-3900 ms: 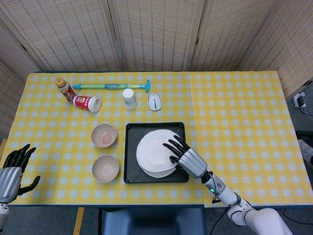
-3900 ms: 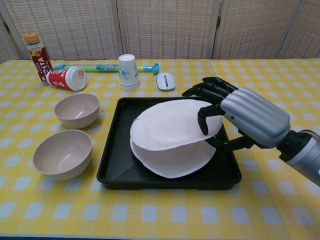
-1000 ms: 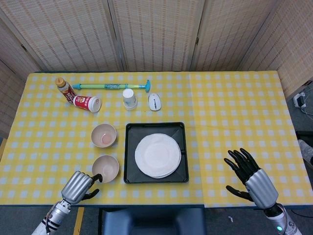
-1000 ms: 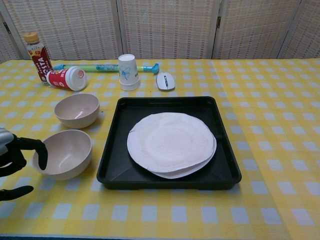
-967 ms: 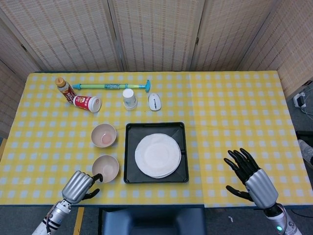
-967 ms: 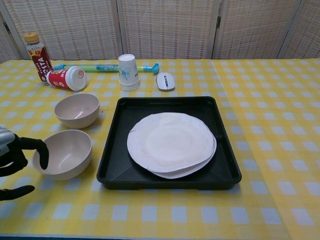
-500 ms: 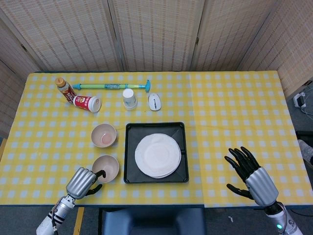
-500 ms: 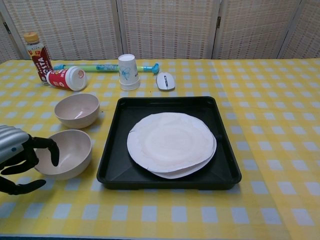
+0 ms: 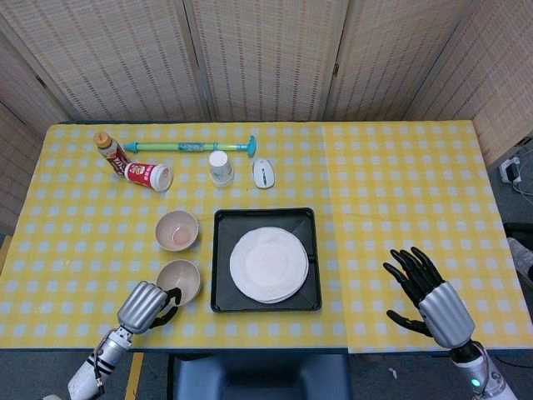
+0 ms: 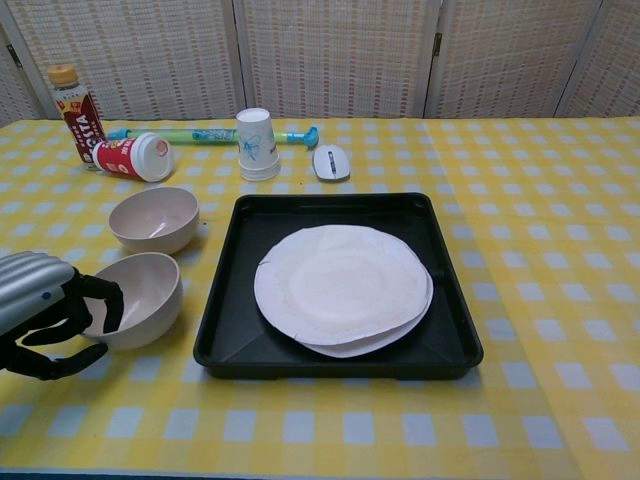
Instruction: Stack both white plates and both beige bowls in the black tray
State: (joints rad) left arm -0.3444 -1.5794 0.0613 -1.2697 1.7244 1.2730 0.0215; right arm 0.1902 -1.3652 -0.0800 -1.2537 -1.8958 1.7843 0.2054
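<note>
Two white plates (image 9: 268,264) (image 10: 340,285) lie stacked, slightly offset, in the black tray (image 9: 265,213) (image 10: 330,200). Left of the tray sit two beige bowls. The far bowl (image 9: 176,230) (image 10: 153,220) stands alone and upright. My left hand (image 9: 143,307) (image 10: 45,310) grips the near bowl (image 9: 181,279) (image 10: 145,295) by its near-left rim, fingers (image 10: 105,298) curled inside and thumb beneath; the bowl leans toward the hand. At the table's near right, my right hand (image 9: 429,296) is open, fingers spread, holding nothing; only the head view shows it.
Along the far side lie a brown bottle (image 9: 108,148) (image 10: 75,100), a tipped red can (image 9: 147,175) (image 10: 132,157), a green-blue tube (image 9: 187,147) (image 10: 200,133), an upturned paper cup (image 9: 221,167) (image 10: 257,143) and a white mouse (image 9: 263,173) (image 10: 331,162).
My left hand has come in from the near left and closed on the near bowl's rim, tilting it. The right hand, earlier on the plates, now hovers at the near right.
</note>
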